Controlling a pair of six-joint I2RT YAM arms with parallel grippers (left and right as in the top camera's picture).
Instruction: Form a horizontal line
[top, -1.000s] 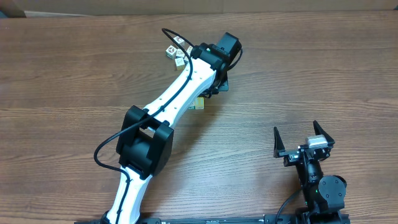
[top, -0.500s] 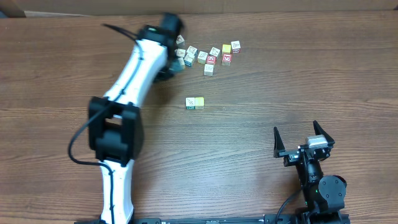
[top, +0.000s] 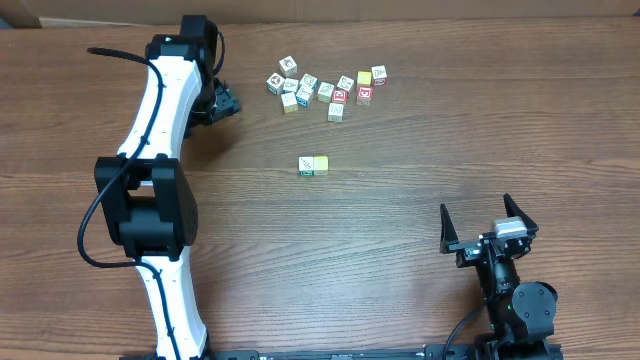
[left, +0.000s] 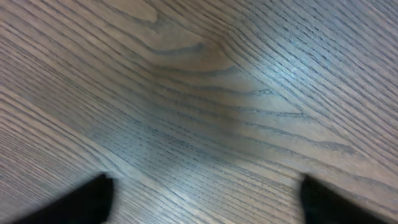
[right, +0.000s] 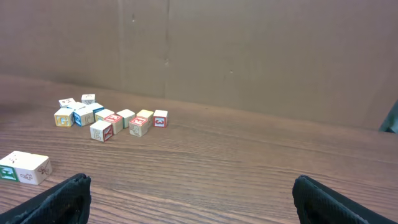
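Left arm (top: 165, 100) swung left, stretched forward, jaws wide.

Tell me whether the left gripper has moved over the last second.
Yes. The left gripper has swung left, from beside the two-cube row to bare table left of the loose cube cluster.

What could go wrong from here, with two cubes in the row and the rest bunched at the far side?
1. The loose cluster is tightly bunched, with several cubes touching. The open left fingers could shove neighbours or catch two cubes when going for one.
2. The row is only two cubes, touching and lying free on the wood. Setting a third beside them might knock them out of line.
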